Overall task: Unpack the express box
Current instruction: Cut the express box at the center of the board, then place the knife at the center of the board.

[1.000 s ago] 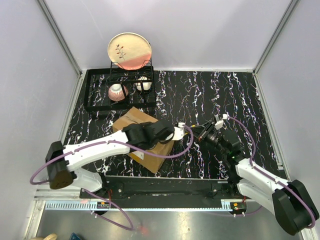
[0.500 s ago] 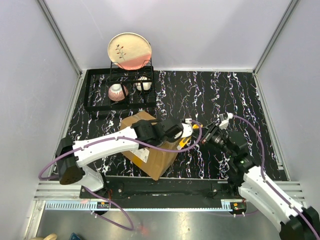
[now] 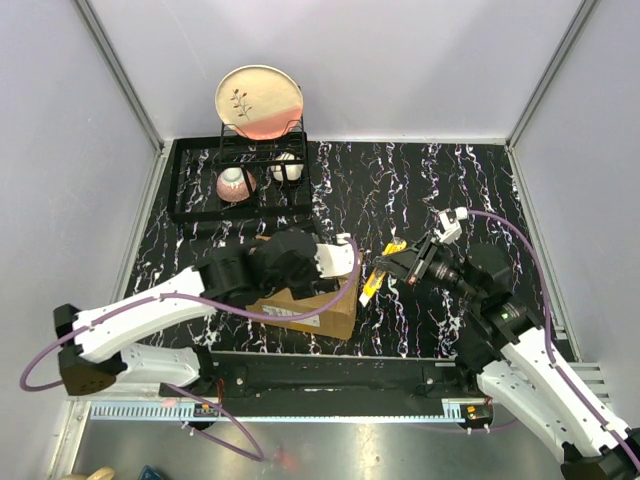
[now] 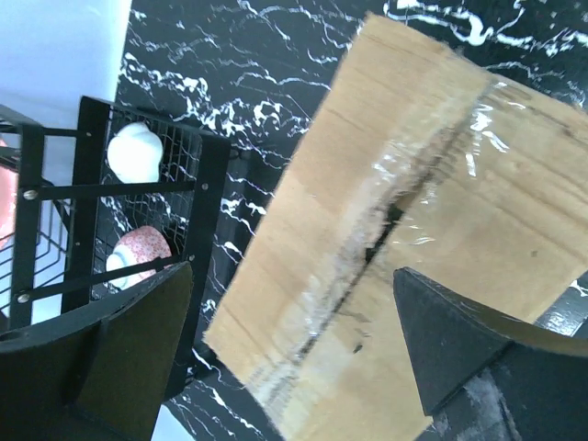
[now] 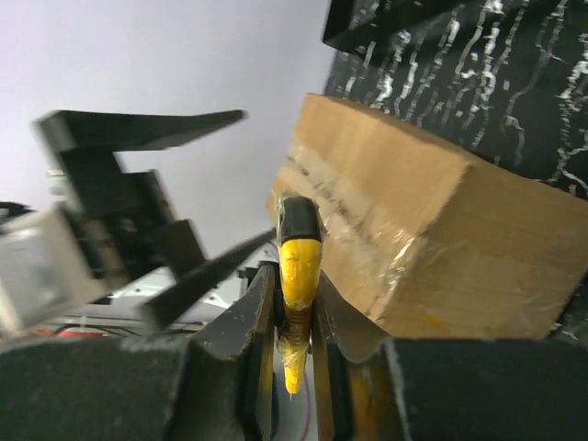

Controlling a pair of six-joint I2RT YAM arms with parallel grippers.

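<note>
The left gripper stands wide open and holds nothing; its 2 dark fingers spread to either side of the express box, which lies below them in the left wrist view. Whether either finger touches the cardboard I cannot tell.

The right gripper is narrowed onto a yellow cutter with a black tip, pinched upright between its 2 fingers. From above, the cutter's far end sits just beside the right end of the box; contact cannot be judged.

The box is a plain brown corrugated carton lying flat on the black, white-veined table, near the front edge and a little left of centre, under the left arm's wrist. A strip of clear tape runs along the middle of its top. Along that seam the tape looks ragged and wrinkled, with a dark slit showing where the 2 top flaps meet. The flaps themselves lie down flat. A small white label shows on its near side in the top view.

Behind the box, a black wire dish rack stands at the table's far left
</note>
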